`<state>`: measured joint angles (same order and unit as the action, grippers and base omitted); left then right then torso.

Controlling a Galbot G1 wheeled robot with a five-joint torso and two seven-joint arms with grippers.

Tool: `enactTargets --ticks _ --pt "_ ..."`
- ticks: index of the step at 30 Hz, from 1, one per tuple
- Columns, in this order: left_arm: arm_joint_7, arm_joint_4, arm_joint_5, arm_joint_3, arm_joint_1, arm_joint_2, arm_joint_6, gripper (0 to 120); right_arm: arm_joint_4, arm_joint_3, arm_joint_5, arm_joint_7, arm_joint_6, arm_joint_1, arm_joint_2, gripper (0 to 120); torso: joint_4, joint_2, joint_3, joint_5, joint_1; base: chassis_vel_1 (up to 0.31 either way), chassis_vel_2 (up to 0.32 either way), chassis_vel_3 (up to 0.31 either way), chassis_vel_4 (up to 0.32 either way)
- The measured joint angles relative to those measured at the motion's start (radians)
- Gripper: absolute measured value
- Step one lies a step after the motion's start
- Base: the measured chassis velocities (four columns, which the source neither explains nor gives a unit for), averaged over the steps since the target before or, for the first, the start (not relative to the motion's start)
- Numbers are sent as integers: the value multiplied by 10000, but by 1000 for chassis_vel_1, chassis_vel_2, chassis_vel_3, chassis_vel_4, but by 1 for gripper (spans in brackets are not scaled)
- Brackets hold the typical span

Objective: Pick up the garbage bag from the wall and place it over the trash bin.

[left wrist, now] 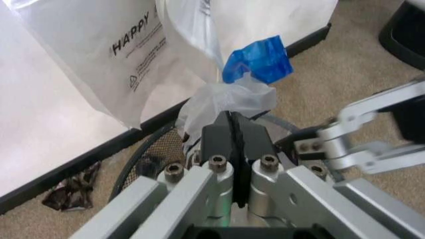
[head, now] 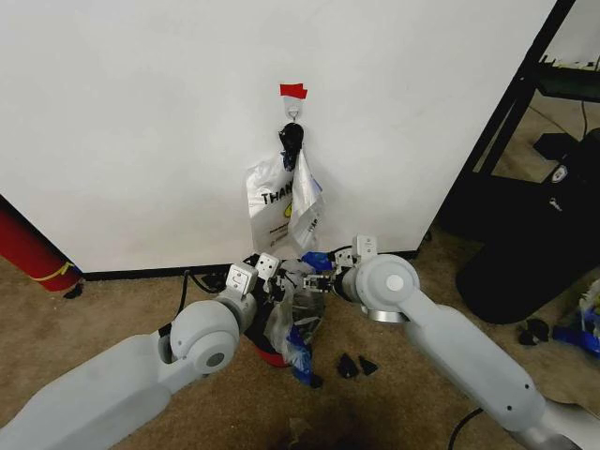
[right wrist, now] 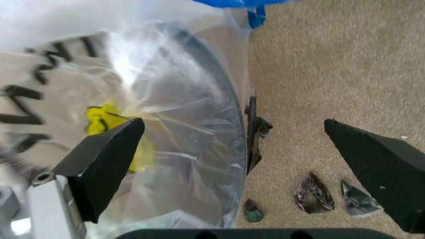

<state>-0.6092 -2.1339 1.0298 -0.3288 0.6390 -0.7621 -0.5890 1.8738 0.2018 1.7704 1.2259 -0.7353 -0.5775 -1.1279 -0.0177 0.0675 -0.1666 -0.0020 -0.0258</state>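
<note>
White wall takes up the upper two thirds of the head view, with a black baseboard and tan carpet below. At top centre a small metal hook sits under a strip of red tape; an opaque white bag with black lettering hangs from it, so the hook is not bare.

Low in the middle of the frame, just under that hanging bag, the trash bin stands on the carpet close to the wall, its red base peeking out. The garbage bag, thin clear-grey film with blue strips, is draped at the bin's mouth, one blue strip trailing down the front.

Both arms reach in from the bottom corners and meet over the bin. The left claw is pressed together, pinching a bunched fold of the film at the rim, probably to anchor that side while the other is worked. The right claw is spread wide, its dark fingers straddling the stretched film and the bin's curved edge without gripping, which looks like a position for spreading or pushing the bag over the rim.

Small dark scraps lie on the carpet right of the bin, well apart from the work. The bag seems only partly seated.
</note>
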Motion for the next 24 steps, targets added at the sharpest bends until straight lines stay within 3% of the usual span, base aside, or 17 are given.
enactTargets --ticks 17,24 --pt "105 35 -92 129 236 26 53 0 -1365 562 -635 -283 0 397 -761 100 3 0 0 0 1 0 0 0 0" --pt "100 18 -75 148 219 -57 53 0 -1724 980 -913 -260 0 536 -978 79 0 0 0 -1 1 0 0 0 0"
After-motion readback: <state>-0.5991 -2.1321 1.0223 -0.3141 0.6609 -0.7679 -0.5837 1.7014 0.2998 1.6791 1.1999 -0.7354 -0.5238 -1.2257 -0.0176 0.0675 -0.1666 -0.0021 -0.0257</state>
